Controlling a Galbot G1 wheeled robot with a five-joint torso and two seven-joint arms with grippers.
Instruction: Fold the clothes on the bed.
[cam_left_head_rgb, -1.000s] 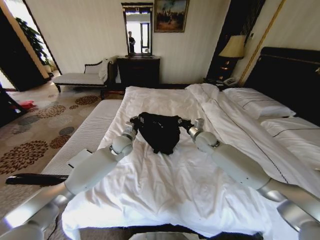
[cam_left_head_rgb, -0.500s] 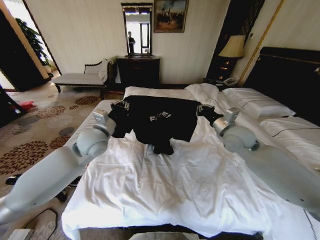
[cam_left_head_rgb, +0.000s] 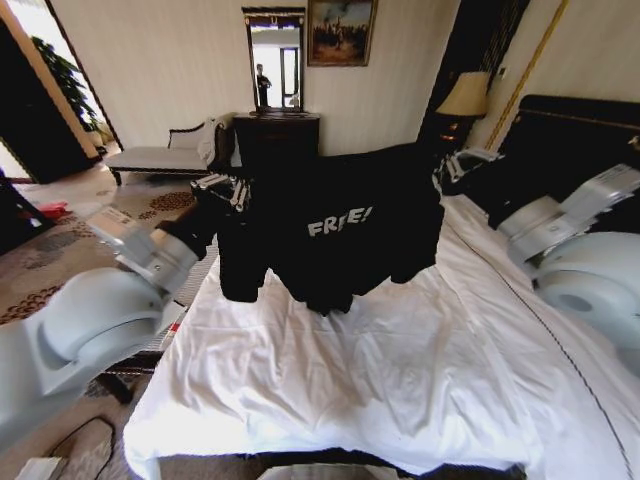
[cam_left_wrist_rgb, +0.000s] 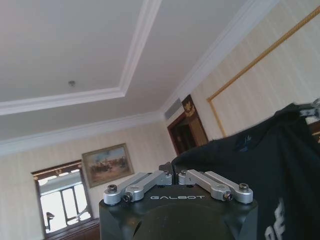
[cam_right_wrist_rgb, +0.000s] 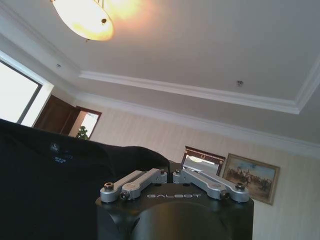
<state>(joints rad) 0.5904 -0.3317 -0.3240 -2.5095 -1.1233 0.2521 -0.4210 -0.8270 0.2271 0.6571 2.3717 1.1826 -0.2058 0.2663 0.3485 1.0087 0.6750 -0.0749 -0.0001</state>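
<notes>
Hanging spread out in the air above the white bed (cam_left_head_rgb: 380, 380), the black T-shirt (cam_left_head_rgb: 335, 225) is held up by both grippers at its upper corners, front toward the head camera so the white "FREE!" lettering (cam_left_head_rgb: 339, 222) reads across the chest. The left gripper (cam_left_head_rgb: 222, 187) pinches the shoulder on the side of the bed nearer the patterned carpet (cam_left_head_rgb: 60, 290), its fingers closed on the cloth — in the left wrist view the left gripper's metal links meet at a fold of black fabric (cam_left_wrist_rgb: 171, 170). The right gripper (cam_left_head_rgb: 452, 167) clamps the opposite shoulder on the side of the bed nearer the dark headboard (cam_left_head_rgb: 575, 150), and in the right wrist view its fingers likewise come together on the shirt's edge (cam_right_wrist_rgb: 167, 167). The shirt's sleeves droop at either side and its hem gathers to a point that hangs low over the duvet, about the middle of the bed's width; whether it touches the sheet cannot be told. Beyond the bed stand a dark dresser (cam_left_head_rgb: 277, 140) with a mirror (cam_left_head_rgb: 274, 55), a table lamp (cam_left_head_rgb: 466, 95) and a pale chaise bench (cam_left_head_rgb: 160, 155)
</notes>
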